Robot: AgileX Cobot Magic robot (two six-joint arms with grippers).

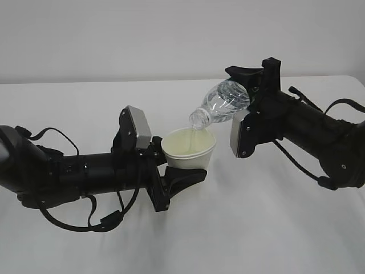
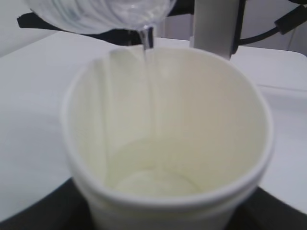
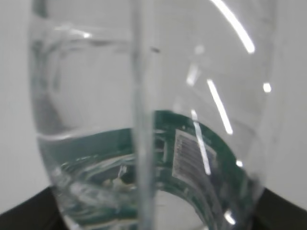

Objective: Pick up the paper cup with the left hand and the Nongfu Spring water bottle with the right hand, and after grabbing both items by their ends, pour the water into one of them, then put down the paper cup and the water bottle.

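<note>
The white paper cup [image 1: 189, 150] is held upright above the table, with my left gripper [image 1: 182, 158] shut on its lower wall. My right gripper [image 1: 248, 94] is shut on the base end of the Nongfu Spring water bottle [image 1: 224, 103]. The bottle tilts neck-down to the left over the cup. A thin stream of water [image 1: 197, 132] falls from its mouth into the cup. In the left wrist view the stream [image 2: 148, 81] runs down the cup's [image 2: 206, 120] cream inside to a shallow pool [image 2: 153, 184]. The right wrist view is filled by the bottle [image 3: 153, 72] and its green label [image 3: 206, 143].
The white table [image 1: 256, 228] spreads under both arms, with a pale wall behind. The grey-white plate of the right hand [image 2: 213, 24] stands just beyond the cup's far rim. Looping black cables [image 1: 85, 220] hang under the left arm.
</note>
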